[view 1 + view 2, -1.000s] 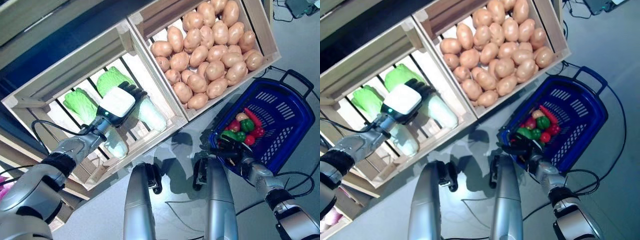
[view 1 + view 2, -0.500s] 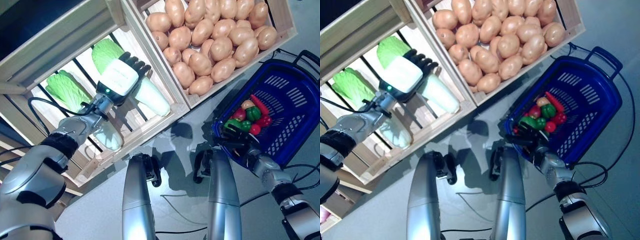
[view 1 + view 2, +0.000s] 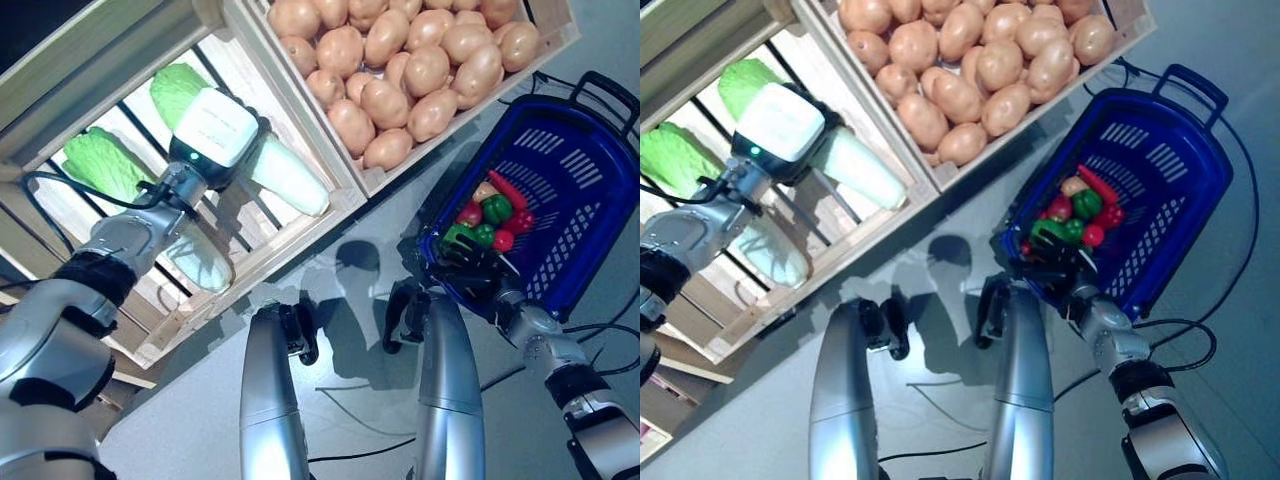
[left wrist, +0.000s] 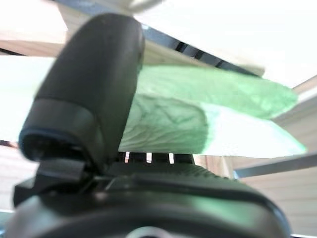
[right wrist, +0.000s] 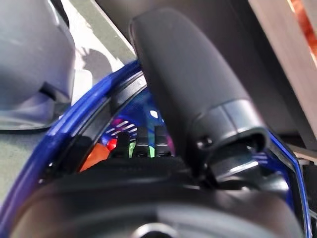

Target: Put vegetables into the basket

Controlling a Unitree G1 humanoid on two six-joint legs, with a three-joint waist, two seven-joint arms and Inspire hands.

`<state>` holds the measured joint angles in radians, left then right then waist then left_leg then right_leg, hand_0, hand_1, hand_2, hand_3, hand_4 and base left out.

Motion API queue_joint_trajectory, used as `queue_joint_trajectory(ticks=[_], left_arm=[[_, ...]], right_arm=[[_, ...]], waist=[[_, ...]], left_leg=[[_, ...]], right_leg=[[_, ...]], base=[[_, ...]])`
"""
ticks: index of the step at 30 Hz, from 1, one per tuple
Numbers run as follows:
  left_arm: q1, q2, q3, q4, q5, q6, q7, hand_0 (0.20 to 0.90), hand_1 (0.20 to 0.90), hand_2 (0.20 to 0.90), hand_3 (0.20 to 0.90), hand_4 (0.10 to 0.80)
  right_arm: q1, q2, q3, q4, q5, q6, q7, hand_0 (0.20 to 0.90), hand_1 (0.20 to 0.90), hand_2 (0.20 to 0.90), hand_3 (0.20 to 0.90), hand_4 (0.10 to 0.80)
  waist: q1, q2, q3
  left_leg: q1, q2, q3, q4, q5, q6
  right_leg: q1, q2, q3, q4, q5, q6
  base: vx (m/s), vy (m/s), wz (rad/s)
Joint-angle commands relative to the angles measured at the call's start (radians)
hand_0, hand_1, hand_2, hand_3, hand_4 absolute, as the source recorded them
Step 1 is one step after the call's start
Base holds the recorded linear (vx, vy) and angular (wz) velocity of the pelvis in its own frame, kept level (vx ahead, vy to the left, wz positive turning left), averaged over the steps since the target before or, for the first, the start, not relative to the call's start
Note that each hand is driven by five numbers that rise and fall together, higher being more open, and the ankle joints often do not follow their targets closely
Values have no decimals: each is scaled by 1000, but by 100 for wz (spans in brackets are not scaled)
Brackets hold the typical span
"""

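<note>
Your left hand (image 3: 212,135) sits in the slatted wooden crate (image 3: 120,90), on top of the napa cabbage (image 3: 285,180) nearer the potato crate. In the left wrist view the thumb (image 4: 94,84) lies against the green leaf and the pale body shows past it, but the fingers are hidden under the hand, so you cannot tell whether it has a grip. That cabbage lies flat on the slats, long axis diagonal: leafy green end toward the crate's back wall, white stem end toward the crate's front rail. One more cabbage lies in the same crate, on the far side of your hand from the potato crate, green end up toward the back, and pale end (image 3: 200,262) close to the front rail. Next crate over holds potatoes (image 3: 400,60), piled full. Beside the potato crate, on the grey floor, stands the blue basket (image 3: 570,200) with red and green peppers (image 3: 490,215) heaped at its near end. Your right hand (image 3: 470,270) is at the basket's near rim, fingers open and reaching inside over the peppers.
</note>
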<state>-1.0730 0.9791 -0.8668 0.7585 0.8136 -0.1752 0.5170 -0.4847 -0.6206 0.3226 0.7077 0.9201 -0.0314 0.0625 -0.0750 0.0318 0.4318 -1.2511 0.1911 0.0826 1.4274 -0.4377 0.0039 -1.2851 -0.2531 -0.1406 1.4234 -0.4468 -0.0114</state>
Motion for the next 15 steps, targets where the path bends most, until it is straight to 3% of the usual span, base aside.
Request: queue_joint_trajectory(ticks=[1,10,15], left_arm=[[67,95,-16,149,-47,30,-128,300,300,300,300,400],[83,93,1,108,-121,-6,-83,300,300,300,300,400],[148,75,80,59,-206,-91,26,300,300,300,300,400]], right_arm=[[7,-70,-92,-83,70,-134,-21,900,900,900,900,800],[-8,-49,-62,-155,61,-179,-13,900,900,900,900,800],[12,-20,-25,-203,-7,-211,-7,900,900,900,900,800]], waist=[[-5,-6,-12],[-9,-5,-30],[-8,-3,-60]], left_leg=[[68,25,24,-3,-92,19],[190,25,56,-101,-72,18],[348,0,84,-246,-34,20]], right_leg=[[83,-38,36,-2,-26,-5],[200,-29,27,-92,-5,-1],[349,-19,28,-210,22,-8]], base=[[0,0,0],[-6,-3,2],[33,-8,-2]])
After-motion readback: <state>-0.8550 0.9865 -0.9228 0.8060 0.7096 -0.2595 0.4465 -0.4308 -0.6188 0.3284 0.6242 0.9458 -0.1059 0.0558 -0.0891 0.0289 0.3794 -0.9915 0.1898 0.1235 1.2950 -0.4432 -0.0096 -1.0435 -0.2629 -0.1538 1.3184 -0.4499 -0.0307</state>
